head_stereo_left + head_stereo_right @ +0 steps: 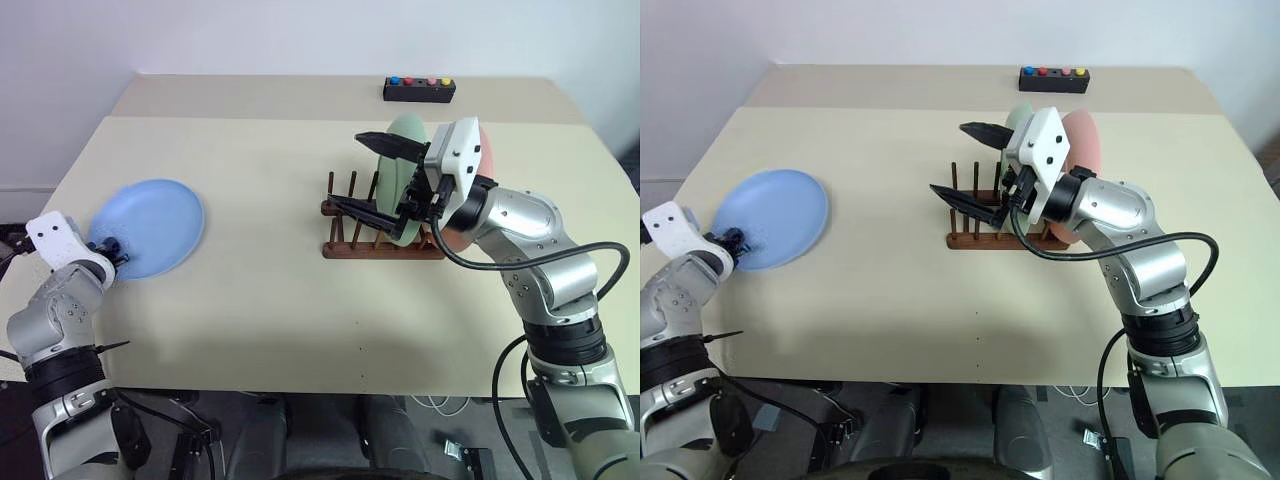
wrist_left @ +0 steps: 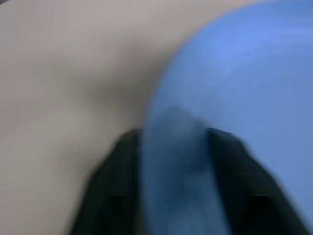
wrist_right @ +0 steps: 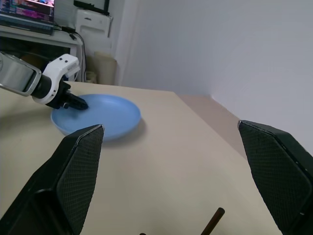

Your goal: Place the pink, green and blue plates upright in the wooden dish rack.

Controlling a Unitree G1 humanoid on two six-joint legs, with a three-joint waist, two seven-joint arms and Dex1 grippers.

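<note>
A: How far along is it?
B: Two of three, I judge. The green plate (image 1: pixel 398 165) and pink plate (image 1: pixel 1083 142) stand upright in the wooden dish rack (image 1: pixel 985 225).
A: And the blue plate (image 1: pixel 148 227)?
B: Flat on the table (image 1: pixel 270 290), well left of the rack. The left tool (image 1: pixel 113 251) pinches its near rim. The right tool (image 1: pixel 973 163) gapes wide and empty, beside the rack.

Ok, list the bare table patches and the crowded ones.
Bare: the wide table stretch between the blue plate and the wooden dish rack, plus the near edge. Crowded: the rack, holding the green plate and pink plate, with the open right gripper over it.
</note>
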